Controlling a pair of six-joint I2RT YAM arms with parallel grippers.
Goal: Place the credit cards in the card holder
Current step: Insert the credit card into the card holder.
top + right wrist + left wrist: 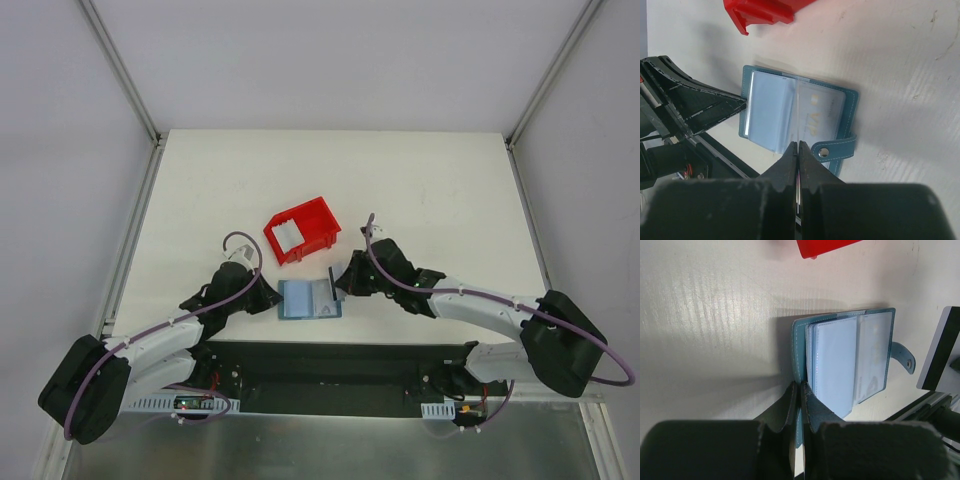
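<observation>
The card holder (308,299) lies open on the table near the front edge, its teal cover and pale blue pockets (835,360) facing up. My left gripper (800,388) is shut on the left edge of its cover. My right gripper (798,145) is shut on a credit card (798,110), held edge-on above the right edge of the card holder (770,112). From the left wrist view that card (939,352) appears white with a dark stripe. A pale card with gold lettering (821,116) sits in the right-hand clear pocket. The strap with its snap (832,149) sticks out to the side.
A red plastic bin (301,230) stands just behind the card holder with a white card (288,236) inside. The dark front rail (330,365) and both arm bases run along the near edge of the table.
</observation>
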